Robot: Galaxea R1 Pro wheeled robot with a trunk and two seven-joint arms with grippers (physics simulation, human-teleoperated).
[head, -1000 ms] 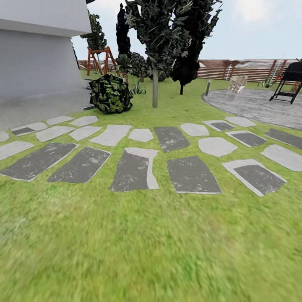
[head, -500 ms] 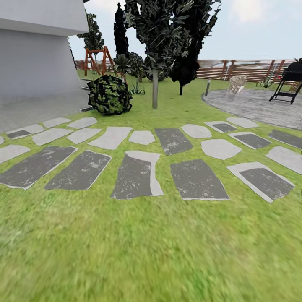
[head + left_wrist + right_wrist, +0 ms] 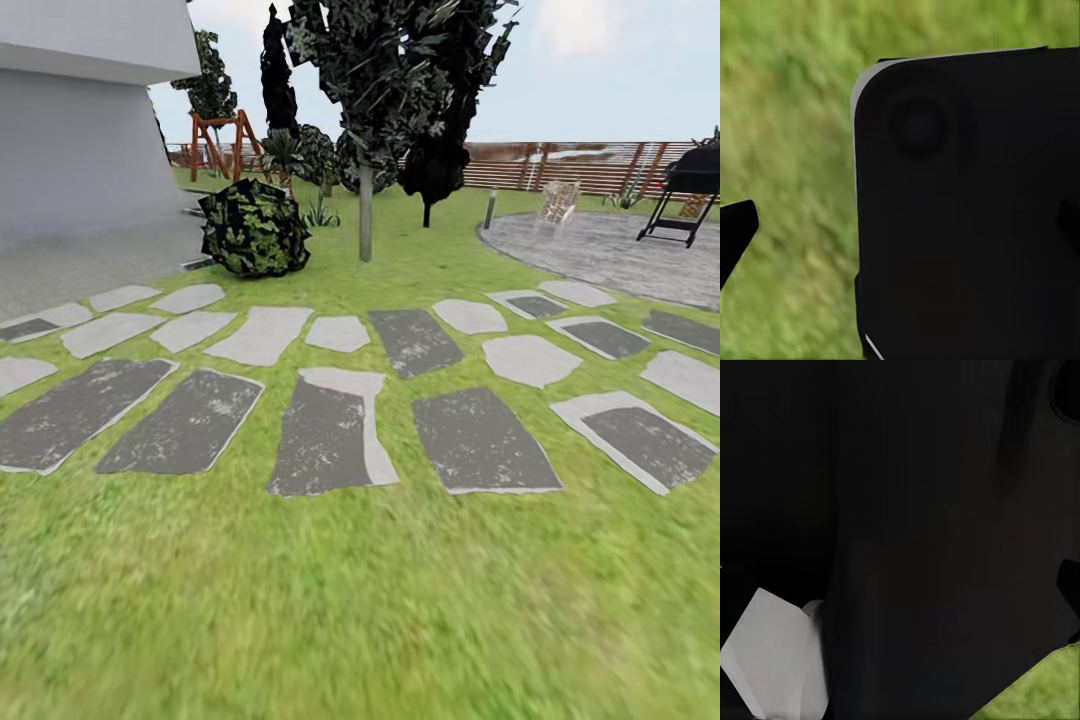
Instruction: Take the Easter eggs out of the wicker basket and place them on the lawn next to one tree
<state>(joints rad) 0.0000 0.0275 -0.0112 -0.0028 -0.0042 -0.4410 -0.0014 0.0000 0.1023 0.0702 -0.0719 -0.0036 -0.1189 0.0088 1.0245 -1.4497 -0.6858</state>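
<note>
the garden (image 3: pixel 400 215) lies open under a pale sky, bounded at the far side by a brown slatted fence (image 3: pixel 590 165). the lawn (image 3: pixel 360 600) covers the near ground, green with yellowish patches, and is blurred closest to the camera. a double row of grey and dark stepping stones (image 3: pixel 330 430) crosses the lawn on the near side of the tree.

the tree (image 3: pixel 366 210) is taken as landmark: a slim pale trunk, upright, under a dense dark crown. on the house side of the tree, a low round shrub (image 3: pixel 255 228) with green-flecked leaves sits on the grass, near the corner of the white house wall (image 3: pixel 80 150). beyond the tree stands a red-brown playset frame (image 3: pixel 222 140). just beside the tree, on the patio side, stands a black-leaved tree with a thin dark trunk (image 3: pixel 428 205). further to that side is a grey paved round patio (image 3: pixel 610 250), carrying a pale woven seat (image 3: pixel 558 203) and a black grill on a stand (image 3: pixel 685 195).

left wrist view: a dark casing (image 3: pixel 967 210) over blurred grass; whether the left hand is apart or together cannot be told. right wrist view: dark housing (image 3: pixel 907 510) (with a pale panel and a sliver of grass at the edges); the right hand's state cannot be told either.
</note>
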